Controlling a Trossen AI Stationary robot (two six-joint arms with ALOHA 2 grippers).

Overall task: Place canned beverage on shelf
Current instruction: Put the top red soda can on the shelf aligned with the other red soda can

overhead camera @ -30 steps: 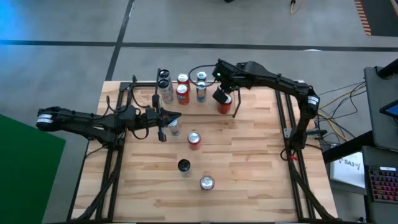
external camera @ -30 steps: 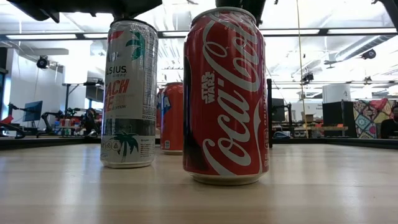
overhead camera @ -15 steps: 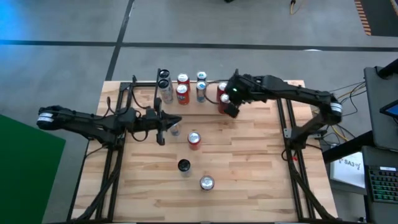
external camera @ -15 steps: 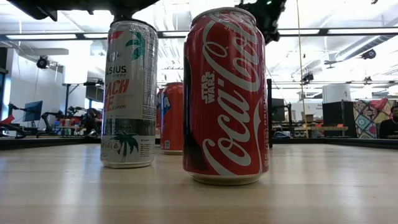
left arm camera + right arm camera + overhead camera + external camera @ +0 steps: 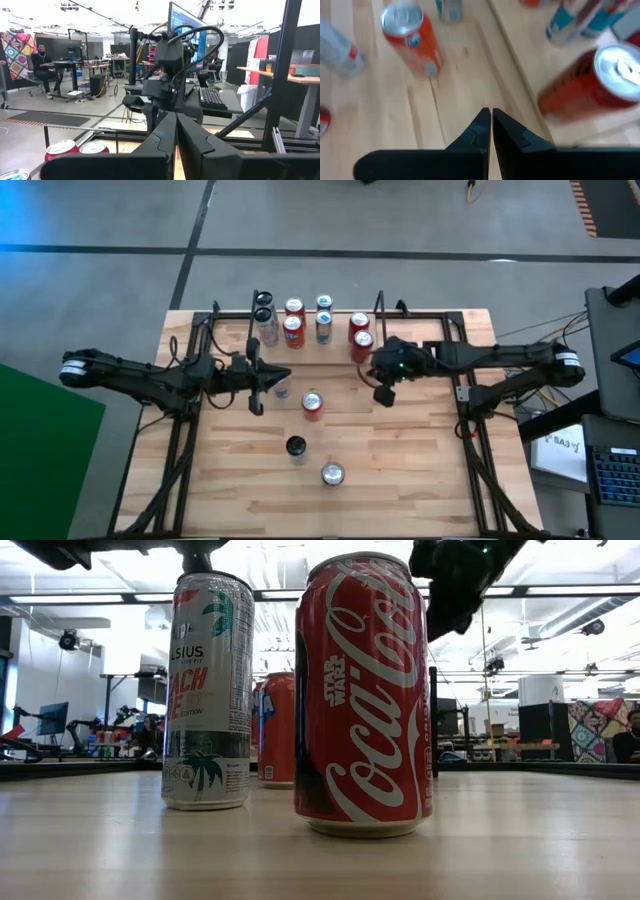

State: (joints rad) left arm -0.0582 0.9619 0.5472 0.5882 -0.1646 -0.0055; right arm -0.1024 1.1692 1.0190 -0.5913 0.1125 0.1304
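Right gripper (image 5: 383,394), fingers pressed together and empty at frame centre-right, should open wide before descending squarely over the red aluminium can (image 5: 313,404)

A grey concrete floor (image 5: 110,280) crossed by dark lines surrounds the light wooden plank table (image 5: 400,450). Beyond it lies an open workshop under a white ceiling with long strip lights (image 5: 570,588), holding desks, a lit computer monitor (image 5: 186,20) and a black keyboard (image 5: 212,97); a person (image 5: 44,62) sits at a far desk.
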